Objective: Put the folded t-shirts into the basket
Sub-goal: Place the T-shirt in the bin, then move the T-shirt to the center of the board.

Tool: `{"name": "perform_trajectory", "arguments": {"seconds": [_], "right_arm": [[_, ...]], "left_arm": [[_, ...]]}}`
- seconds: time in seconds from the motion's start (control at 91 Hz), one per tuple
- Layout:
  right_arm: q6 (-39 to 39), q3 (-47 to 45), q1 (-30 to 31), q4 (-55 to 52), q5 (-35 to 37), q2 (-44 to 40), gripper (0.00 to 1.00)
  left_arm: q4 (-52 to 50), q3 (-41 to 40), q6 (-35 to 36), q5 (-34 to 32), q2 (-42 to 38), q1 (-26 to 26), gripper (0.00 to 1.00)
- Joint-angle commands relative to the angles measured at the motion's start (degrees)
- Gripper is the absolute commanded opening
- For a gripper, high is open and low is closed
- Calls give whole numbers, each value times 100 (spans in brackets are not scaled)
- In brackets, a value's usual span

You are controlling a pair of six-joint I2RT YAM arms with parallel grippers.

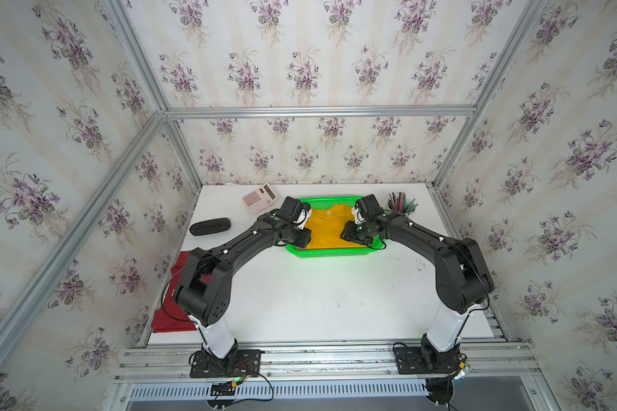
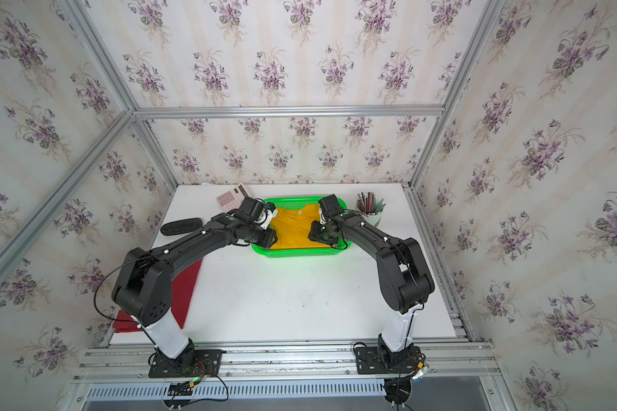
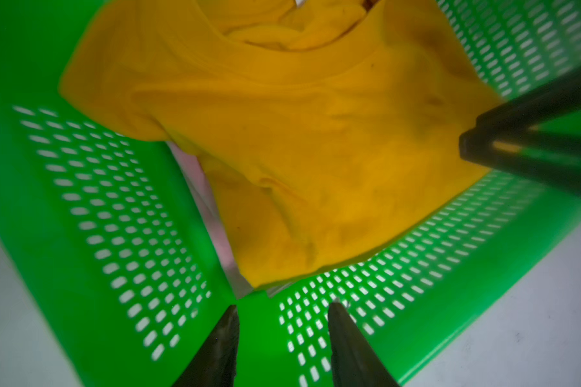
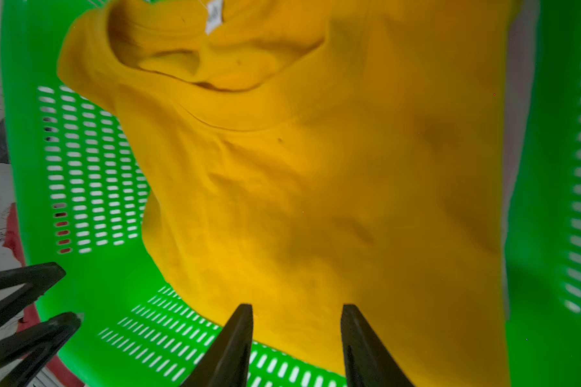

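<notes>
The green basket stands at the back middle of the table. A mustard yellow t-shirt lies in it, label up, on top of a pink t-shirt of which only a sliver shows. The dark red t-shirt lies at the table's left edge, partly under my left arm. My left gripper hangs open over the basket's near left corner, nothing between its fingers. My right gripper is open above the yellow shirt's near right edge, holding nothing.
A pink calculator and a black case lie left of the basket. A pale green pencil cup stands close to its right, just behind my right arm. Metal frame posts border the table.
</notes>
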Motion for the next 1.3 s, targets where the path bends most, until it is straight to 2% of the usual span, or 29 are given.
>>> {"name": "perform_trajectory", "arguments": {"seconds": [0.0, 0.209, 0.308, 0.517, 0.615, 0.703, 0.813, 0.934, 0.978, 1.154, 1.286], "right_arm": [[-114, -32, -3, -157, 389, 76, 41], [-58, -42, -3, -200, 742, 110, 35], [-3, 11, -5, -189, 831, -2, 35], [-159, -137, -3, 537, 391, -829, 39], [-377, -260, 4, 1130, 110, -1231, 40], [-452, -236, 50, 1576, -227, -1242, 41], [-522, 32, 230, 1903, -520, -906, 40], [-621, 545, 442, 1918, -425, -356, 41], [-632, 770, 747, 1903, -344, -77, 41], [-803, 1593, 924, 1792, -254, 738, 43], [-984, 2221, 968, 1550, -269, 1350, 45]], "left_arm": [[-348, 184, 327, -712, 317, -188, 39], [-982, 570, 546, -1955, 862, -451, 30], [-1407, 760, 575, -2435, 971, -477, 33], [-1565, 844, 538, -2252, -239, -488, 53], [-1337, 804, 397, -2224, -1015, -461, 54], [-1022, 670, 140, -2286, -1576, -319, 55], [-869, 550, -180, -2019, -2087, 37, 55], [-797, 195, -706, -1678, -2584, 590, 54], [-876, 66, -954, -1610, -2709, 809, 54], [-1528, -441, -2110, -1278, -3214, 2020, 47], [-1886, -851, -2466, -1291, -3596, 2835, 46]]}}
